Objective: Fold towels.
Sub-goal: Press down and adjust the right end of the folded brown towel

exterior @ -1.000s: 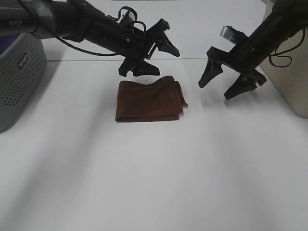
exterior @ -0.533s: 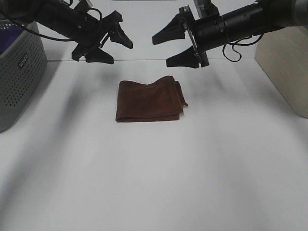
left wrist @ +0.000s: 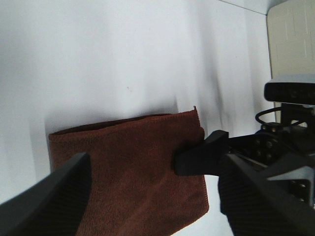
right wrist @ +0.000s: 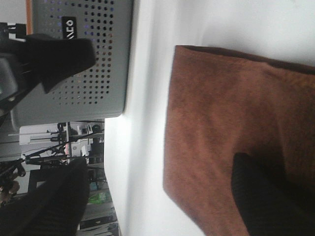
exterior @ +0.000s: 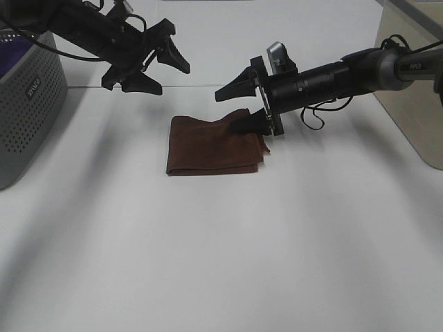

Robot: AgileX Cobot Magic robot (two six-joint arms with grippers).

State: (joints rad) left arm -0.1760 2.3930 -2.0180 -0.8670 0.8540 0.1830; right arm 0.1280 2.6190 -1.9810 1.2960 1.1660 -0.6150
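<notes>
Brown plush, the towel [exterior: 211, 146] lies folded into a rectangle on the white table [exterior: 221, 242], a little far of the middle, with its far right corner humped up and slightly ragged. My right gripper [exterior: 224, 113] reaches in level from the right with its jaws spread apart and nothing between them. One finger stands in the air above that humped corner, and the other lies over the towel's right edge. Whether it presses the cloth or hangs just above it, I cannot tell. From my right wrist the towel [right wrist: 221, 128] fills the right part of the view, with that lower finger [right wrist: 261, 196] dark against it. My left gripper [exterior: 174, 81] hangs raised over the far left of the table, well apart from the towel, its jaws also wide and holding nothing. From my left wrist I look down on the towel [left wrist: 128, 167] and my right gripper's fingers. A grey perforated basket [exterior: 28, 117] stands at the left edge with purple cloth [exterior: 14, 55] in it, and a beige box [exterior: 415, 90] stands at the far right.
</notes>
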